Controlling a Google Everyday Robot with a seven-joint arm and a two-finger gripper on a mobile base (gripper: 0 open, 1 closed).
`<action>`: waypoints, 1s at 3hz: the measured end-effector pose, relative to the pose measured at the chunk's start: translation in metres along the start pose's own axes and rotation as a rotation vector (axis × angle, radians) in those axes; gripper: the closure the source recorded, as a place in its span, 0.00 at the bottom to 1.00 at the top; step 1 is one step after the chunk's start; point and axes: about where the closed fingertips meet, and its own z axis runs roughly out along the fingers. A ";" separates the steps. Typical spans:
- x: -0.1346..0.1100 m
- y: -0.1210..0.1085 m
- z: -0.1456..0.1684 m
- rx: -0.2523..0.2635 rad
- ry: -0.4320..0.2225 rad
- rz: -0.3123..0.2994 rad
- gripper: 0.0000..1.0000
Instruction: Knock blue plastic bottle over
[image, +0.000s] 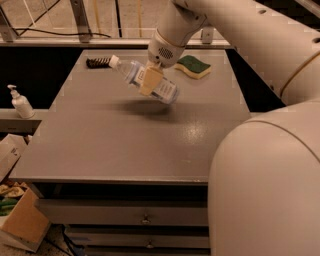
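We see the gripper (149, 81) over the far half of the grey table (125, 145), its tan fingers (151, 77) clamped across the middle of the blue plastic bottle (167, 90). The bottle hangs clear of the tabletop, tipped almost flat, with its white cap (114, 61) pointing to ten o'clock and a shadow just below it. From the bottle, a green-and-yellow sponge (192, 66) lies at two o'clock and a black brush (97, 62) at ten o'clock, both on the table. A white pump dispenser (21, 102) stands off the table at nine o'clock.
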 end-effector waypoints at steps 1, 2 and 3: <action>0.031 0.023 0.000 -0.081 0.146 -0.018 1.00; 0.052 0.034 -0.007 -0.123 0.248 -0.038 1.00; 0.060 0.044 -0.003 -0.148 0.291 -0.047 0.83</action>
